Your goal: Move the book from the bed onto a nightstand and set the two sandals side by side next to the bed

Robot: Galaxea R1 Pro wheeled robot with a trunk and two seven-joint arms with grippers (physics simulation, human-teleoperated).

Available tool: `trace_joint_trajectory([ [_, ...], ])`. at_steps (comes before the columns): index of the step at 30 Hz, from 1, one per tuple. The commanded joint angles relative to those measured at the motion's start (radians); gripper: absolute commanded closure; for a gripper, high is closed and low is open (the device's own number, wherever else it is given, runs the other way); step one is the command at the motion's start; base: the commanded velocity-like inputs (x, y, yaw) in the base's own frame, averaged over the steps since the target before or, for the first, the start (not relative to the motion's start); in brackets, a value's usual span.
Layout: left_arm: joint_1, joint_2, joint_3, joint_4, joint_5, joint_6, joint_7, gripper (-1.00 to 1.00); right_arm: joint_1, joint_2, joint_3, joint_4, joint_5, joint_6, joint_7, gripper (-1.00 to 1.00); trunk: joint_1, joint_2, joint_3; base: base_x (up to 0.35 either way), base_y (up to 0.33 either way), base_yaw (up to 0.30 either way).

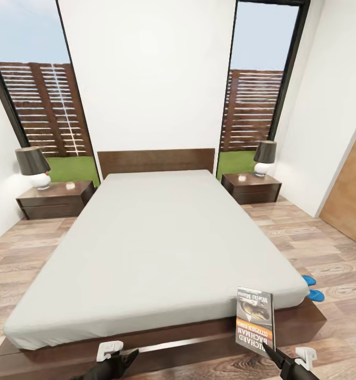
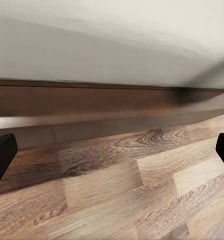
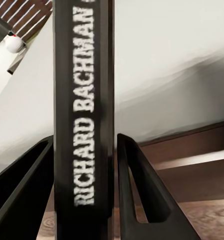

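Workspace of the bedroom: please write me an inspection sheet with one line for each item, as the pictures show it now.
Surface: the bed has a bare pale grey mattress on a dark wooden frame; wood-plank floor around it.
Job's things: the book is held upright off the mattress, near the bed's foot corner; two blue sandals lie on the floor beside the bed, partly hidden by it; left nightstand and right nightstand each carry a lamp.
Clutter: a small pale object on the left nightstand, too small to identify.
Grippers: right gripper has its jaws closed on the book's spine; left gripper is open and empty, low by the bed frame.
Cables: nothing seen.
Surroundings: white walls, two tall windows, a wooden door.
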Motion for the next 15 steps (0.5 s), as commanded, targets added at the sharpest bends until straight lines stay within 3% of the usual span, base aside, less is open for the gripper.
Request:
trace_joint_trajectory([
  [1, -0.001, 0.0, -0.005, 0.001, 0.005, -0.005, -0.003, -1.0, -0.002, -0.001, -0.008, 0.004, 0.004, -0.004, 0.004, 1.0, -0.004, 0.007, 0.002, 0.0, 0.0, 0.0],
  [15, -0.001, -0.001, -0.005, 0.001, 0.004, -0.005, -0.003, -1.0, -0.002, -0.001, -0.008, 0.004, 0.004, -0.004, 0.003, 1.0, -0.058, 0.105, 0.046, 0.0, 0.0, 0.0],
])
